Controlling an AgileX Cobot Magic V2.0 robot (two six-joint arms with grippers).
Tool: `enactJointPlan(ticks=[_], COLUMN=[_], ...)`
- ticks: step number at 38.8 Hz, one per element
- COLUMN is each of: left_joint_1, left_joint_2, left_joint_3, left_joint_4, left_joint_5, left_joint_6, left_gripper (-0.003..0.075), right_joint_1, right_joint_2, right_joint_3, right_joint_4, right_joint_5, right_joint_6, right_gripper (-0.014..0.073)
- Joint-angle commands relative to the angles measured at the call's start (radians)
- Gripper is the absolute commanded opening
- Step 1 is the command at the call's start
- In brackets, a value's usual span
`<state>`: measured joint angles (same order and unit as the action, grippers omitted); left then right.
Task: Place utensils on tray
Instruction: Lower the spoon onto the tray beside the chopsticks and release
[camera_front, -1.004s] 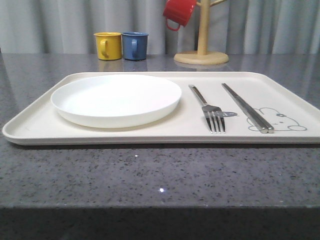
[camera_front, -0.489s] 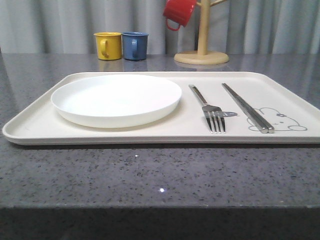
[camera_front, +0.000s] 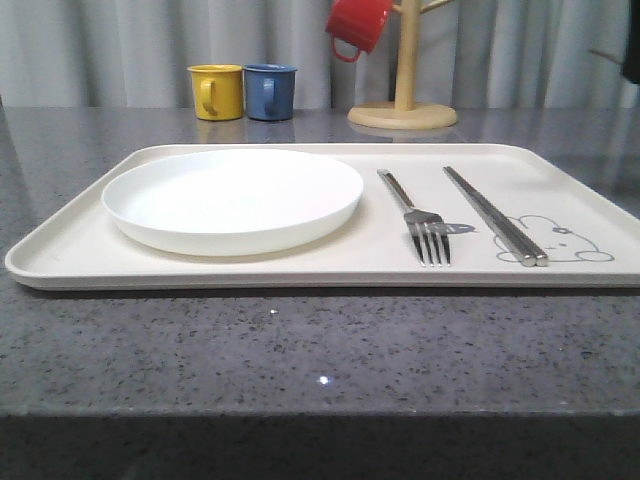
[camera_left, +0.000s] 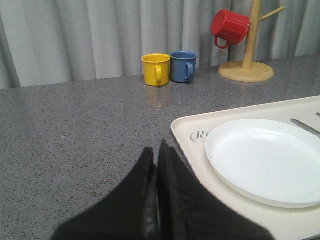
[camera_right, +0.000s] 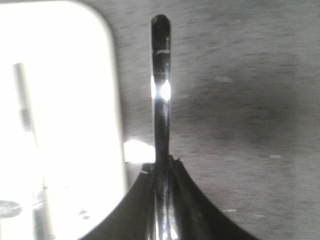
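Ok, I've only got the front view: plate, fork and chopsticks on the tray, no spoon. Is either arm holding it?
Observer: In the right wrist view, the right gripper is shut on a slim steel handle, likely the spoon's; its bowl is hidden.
Operator: Over the tray?
Observer: No, over the grey table, just beside the tray, near its rounded corner.
Operator: And the left?
Observer: The left gripper is shut on nothing, held well above the table, back from the tray and plate.
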<state>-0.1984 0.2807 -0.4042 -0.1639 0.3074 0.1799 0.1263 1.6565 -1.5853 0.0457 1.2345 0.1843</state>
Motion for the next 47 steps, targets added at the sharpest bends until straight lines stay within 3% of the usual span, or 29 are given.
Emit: enactJointPlan(ticks=[1,6,30,33,42,47], left_joint_1=[0.0,0.0,0.0,0.0,0.0,0.0], left_joint_2=[0.007,0.007,0.007,0.007,0.007,0.007], left_joint_3=[-0.027,-0.027,-0.027,-0.027,-0.027,-0.027], left_joint_4=[-0.01,-0.01,-0.01,-0.01,-0.01,-0.01], left_joint_5=[-0.086,-0.086,-0.086,-0.086,-0.086,-0.086], left_joint_6=[-0.009,-0.009,-0.009,-0.009,-0.009,-0.009], left_gripper=[-0.0018,-0.0018,-0.0018,-0.0018,-0.0018,-0.0018], right_joint_1=[0.066,0.106,0.106,0.106,0.106,0.106], right_joint_2=[-0.013,0.041,0.165,0.165,0.15,0.116], right_joint_3=[-0.021,-0.021,-0.021,-0.021,-0.026,-0.054], right_joint_4=[0.005,0.007,0.011,0.011,0.01,-0.031], right_joint_5=[0.097,0.077,0.102,0.101,0.097,0.101], right_joint_6=[0.037,0.059,0.087,0.087,0.087,0.086], right_gripper=[-0.0063,-0.0063,-0.005,0.0,0.026,0.0293])
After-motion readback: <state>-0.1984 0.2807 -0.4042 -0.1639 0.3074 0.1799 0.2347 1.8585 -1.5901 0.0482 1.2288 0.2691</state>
